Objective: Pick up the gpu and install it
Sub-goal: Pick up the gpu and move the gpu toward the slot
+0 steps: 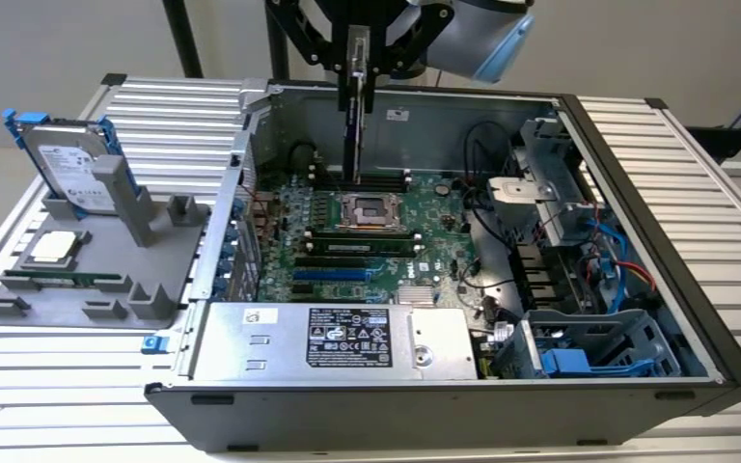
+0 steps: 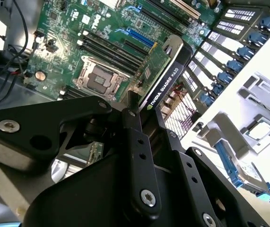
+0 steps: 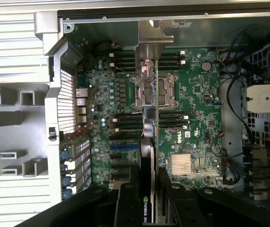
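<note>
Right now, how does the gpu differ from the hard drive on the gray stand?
The gpu hangs edge-on in the hand over the motherboard; the hard drive leans in the gray stand outside the case, on the exterior view's left. The gpu is black-shrouded with a green board; the hard drive is silver with blue rails. Both are flat.

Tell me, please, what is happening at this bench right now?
The robot arm's gripper has its jaws shut on the gpu, holding it edge-on above the motherboard inside the open computer case. The card is not yet seated in a slot. The hard drive stands in the grey holder on the exterior view's left.
</note>
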`<state>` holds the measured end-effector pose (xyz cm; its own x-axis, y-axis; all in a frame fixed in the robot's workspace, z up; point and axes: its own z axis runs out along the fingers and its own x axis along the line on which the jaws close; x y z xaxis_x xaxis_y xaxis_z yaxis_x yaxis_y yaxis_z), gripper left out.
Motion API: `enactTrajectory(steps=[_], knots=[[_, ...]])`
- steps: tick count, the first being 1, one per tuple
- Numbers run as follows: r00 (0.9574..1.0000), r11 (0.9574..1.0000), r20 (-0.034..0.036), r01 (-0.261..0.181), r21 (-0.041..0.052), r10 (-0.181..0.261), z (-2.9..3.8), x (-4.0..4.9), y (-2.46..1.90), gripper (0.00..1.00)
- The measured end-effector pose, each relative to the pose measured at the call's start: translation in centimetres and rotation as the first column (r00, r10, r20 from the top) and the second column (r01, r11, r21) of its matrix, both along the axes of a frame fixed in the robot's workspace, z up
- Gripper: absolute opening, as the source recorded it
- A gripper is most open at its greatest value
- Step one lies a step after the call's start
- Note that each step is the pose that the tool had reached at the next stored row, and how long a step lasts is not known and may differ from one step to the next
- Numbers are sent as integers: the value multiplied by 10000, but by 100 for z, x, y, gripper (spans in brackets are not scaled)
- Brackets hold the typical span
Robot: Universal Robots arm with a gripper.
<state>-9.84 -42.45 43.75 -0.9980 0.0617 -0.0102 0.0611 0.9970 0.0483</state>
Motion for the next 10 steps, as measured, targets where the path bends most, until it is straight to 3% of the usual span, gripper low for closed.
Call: enactTrajectory(steps=[10], knots=[[10000,10000,0,0,0,0,0,4,0,0]])
